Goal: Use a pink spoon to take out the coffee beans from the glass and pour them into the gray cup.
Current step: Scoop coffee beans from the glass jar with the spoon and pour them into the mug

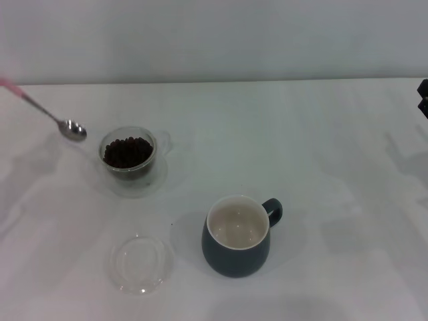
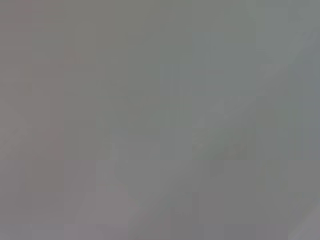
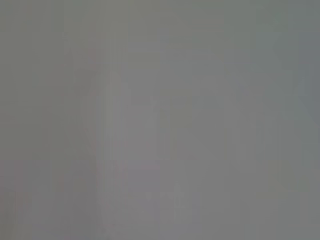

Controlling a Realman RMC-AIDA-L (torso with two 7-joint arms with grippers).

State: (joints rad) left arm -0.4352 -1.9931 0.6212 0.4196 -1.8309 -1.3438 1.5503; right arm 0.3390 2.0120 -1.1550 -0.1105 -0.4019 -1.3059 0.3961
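**Spoon hanging left of the glass**

Left of the glass [image 1: 128, 154], the pink spoon [image 1: 47, 114] is hanging tilted, bowl lowest, its handle running off the frame edge. Coffee beans [image 1: 127, 152] are filling the glass. Nearer the robot, the gray cup [image 1: 237, 235] is standing empty. Neither gripper's grip is showing clearly; only a dark part of the right arm [image 1: 422, 97] is peeking in.

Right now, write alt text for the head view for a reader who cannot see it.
On a white table, a pink spoon enters from the robot's left, its bowl beside a glass of coffee beans. Nearer sits an empty gray cup, with a clear glass dish to its left. Part of the right gripper shows at the right edge.
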